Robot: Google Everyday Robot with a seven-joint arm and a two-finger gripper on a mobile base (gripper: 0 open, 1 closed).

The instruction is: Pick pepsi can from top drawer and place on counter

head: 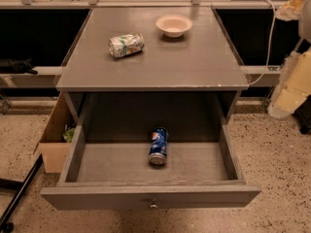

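The pepsi can [159, 146], blue with a round logo and silver ends, lies on its side in the middle of the pulled-out top drawer [150, 196], one end facing the front panel. The counter [160, 57] is the flat grey cabinet top above the drawer. My arm's pale segments [294, 84] show along the right edge of the view. My gripper [294, 4] sits at the top right corner, beyond the counter's right edge and far from the can. Nothing is held in it.
A crushed silver-green can [126, 44] lies on the counter's left half, and a small pale bowl [174, 25] stands toward the back. A brown cardboard box [54, 140] sits on the floor left of the drawer. A white cable [269, 38] hangs at the right.
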